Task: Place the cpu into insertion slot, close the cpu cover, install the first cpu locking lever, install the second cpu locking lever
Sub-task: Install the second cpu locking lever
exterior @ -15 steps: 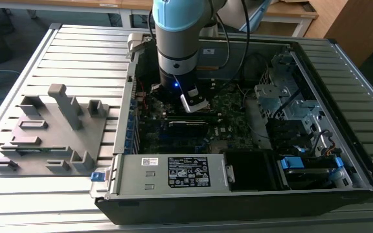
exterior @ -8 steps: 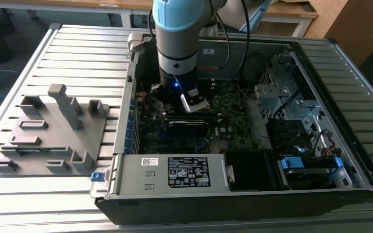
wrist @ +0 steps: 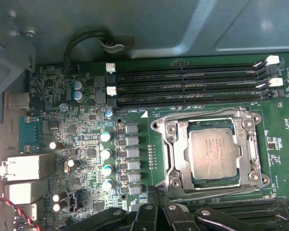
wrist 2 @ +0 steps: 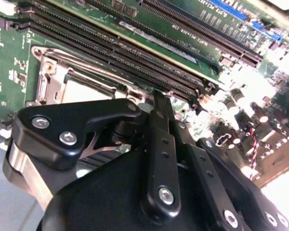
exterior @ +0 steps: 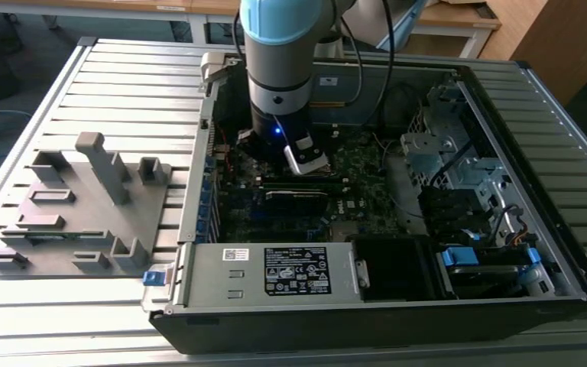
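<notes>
Inside the socket, the cpu (wrist: 213, 153) sits under the closed cpu cover (wrist: 176, 153). The gripper (wrist 2: 156, 98) hovers just beside it — fingers drawn together, holding nothing. The chip's print is unreadable.

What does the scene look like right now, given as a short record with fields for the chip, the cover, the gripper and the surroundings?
chip: flat square cpu with dull silver-grey metal top, seated in the insertion slot
cover: thin silver metal cpu cover lying closed around the chip
gripper: black gripper just beside the socket edge, holding nothing visible
board: dark green circuit board with long black memory slots
setting: open computer case on a slatted metal table
</notes>
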